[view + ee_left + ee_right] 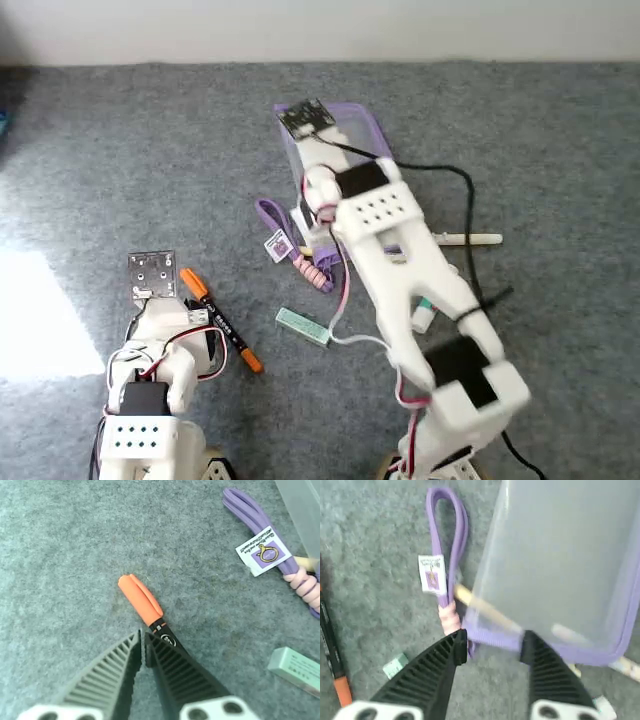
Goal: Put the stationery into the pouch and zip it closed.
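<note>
The left claw (141, 642) is all but shut and holds nothing, its tips beside the orange-capped marker (145, 605) on the grey tabletop (90, 150). A green eraser (303, 326) lies further right. The right claw (492, 647) stands wide open astride the purple edge of the clear pouch (560, 570).

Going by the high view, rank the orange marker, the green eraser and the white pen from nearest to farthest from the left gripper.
1. Orange marker: lies right beside the left gripper.
2. Green eraser: near the table's middle, past the marker.
3. White pen: far over on the right side of the table.
</note>
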